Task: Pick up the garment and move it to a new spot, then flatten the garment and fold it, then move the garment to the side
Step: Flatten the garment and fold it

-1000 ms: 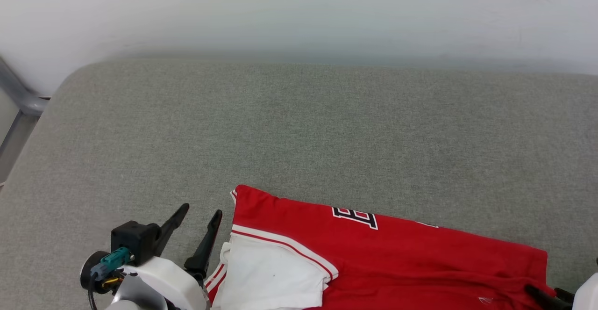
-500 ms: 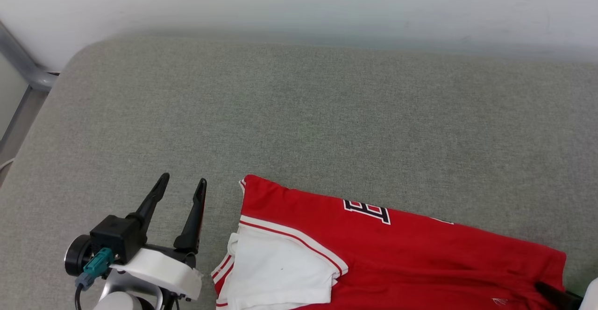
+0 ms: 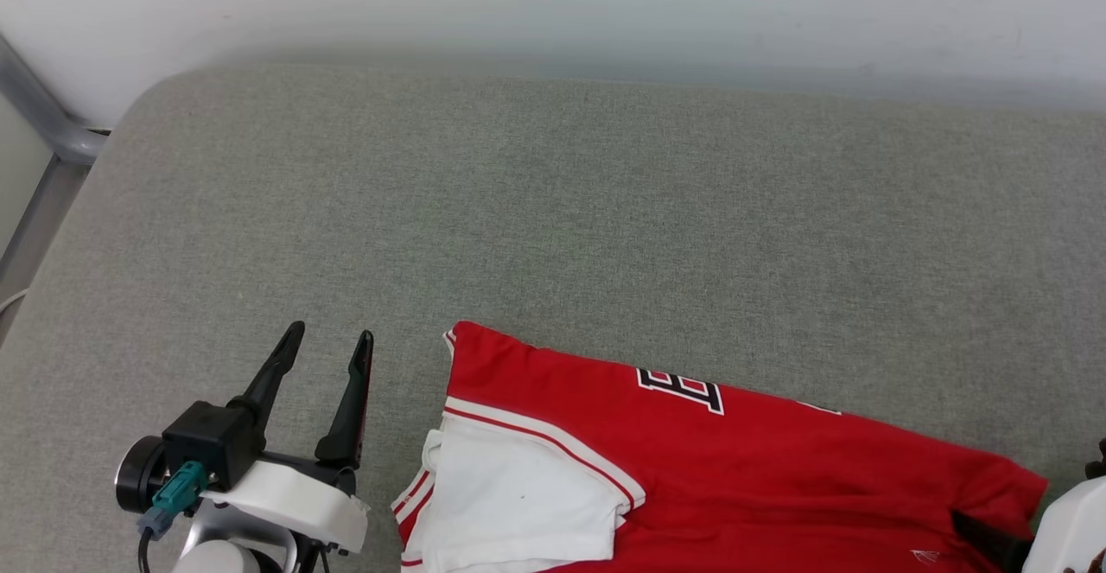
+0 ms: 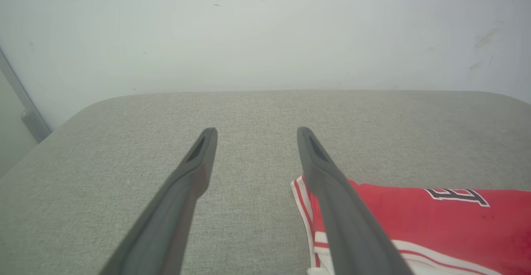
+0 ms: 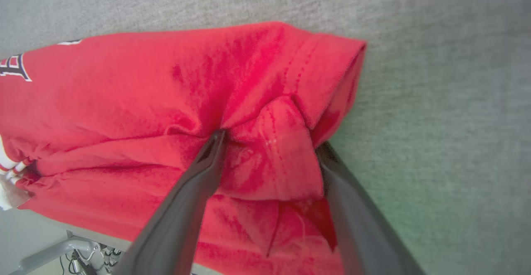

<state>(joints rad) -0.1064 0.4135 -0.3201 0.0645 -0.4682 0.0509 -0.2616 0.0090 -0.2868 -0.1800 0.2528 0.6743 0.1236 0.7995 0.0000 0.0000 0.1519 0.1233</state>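
A grey fabric cushion (image 3: pixel 553 210) is seen before a white wall (image 3: pixel 553 3), with a metal tube (image 3: pixel 43 115) at 10 o'clock. The garment (image 3: pixel 778 469), red with a white sleeve (image 3: pixel 518 504), is laid from 6 to 4 o'clock. At 7 o'clock the left gripper (image 3: pixel 333 335) is held just beside it, its 2 fingers parted and pointed toward 12. At 4 o'clock, 1 dark finger (image 3: pixel 985 538) of the right gripper (image 3: pixel 1026 493) is laid on the red corner.
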